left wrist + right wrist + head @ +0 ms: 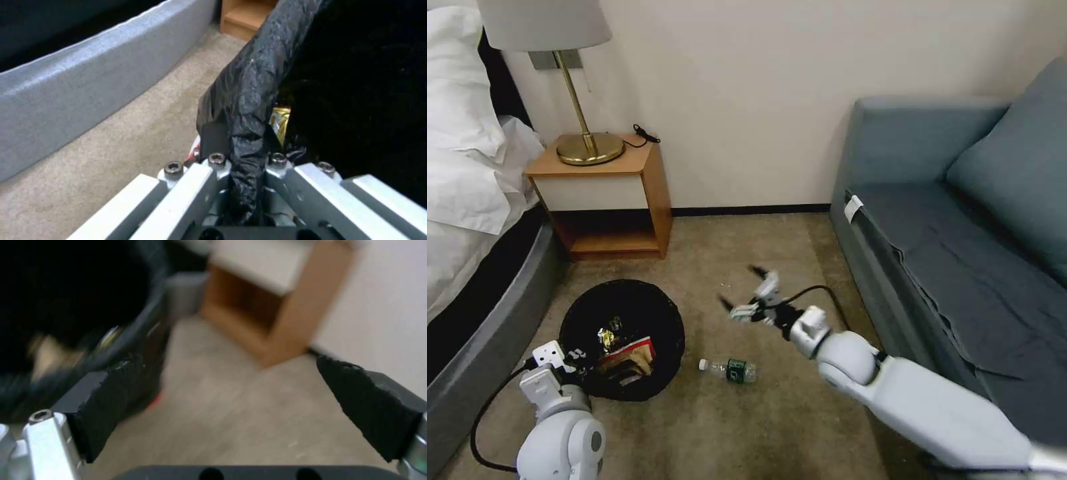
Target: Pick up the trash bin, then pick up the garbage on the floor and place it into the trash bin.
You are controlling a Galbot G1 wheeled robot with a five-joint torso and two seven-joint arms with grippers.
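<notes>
The trash bin [622, 339], lined with a crinkly black bag, is low over the carpet beside the bed. My left gripper [575, 363] is shut on its left rim; the left wrist view shows the bag's rim [249, 100] pinched in the left gripper [242, 158]. Inside lie a shiny wrapper [607, 337], a red-and-white carton [639, 347] and a brown paper bag [627, 365]. A clear bottle with a green label [730, 369] lies on the carpet right of the bin. My right gripper [740, 288] hangs open above and just beyond the bottle, with nothing in it [240, 400].
A wooden nightstand [607, 200] with a brass lamp [584, 143] stands against the wall behind the bin. The bed's grey base [487, 313] runs along the left, and a grey-blue sofa [947, 247] along the right. Open carpet lies between them.
</notes>
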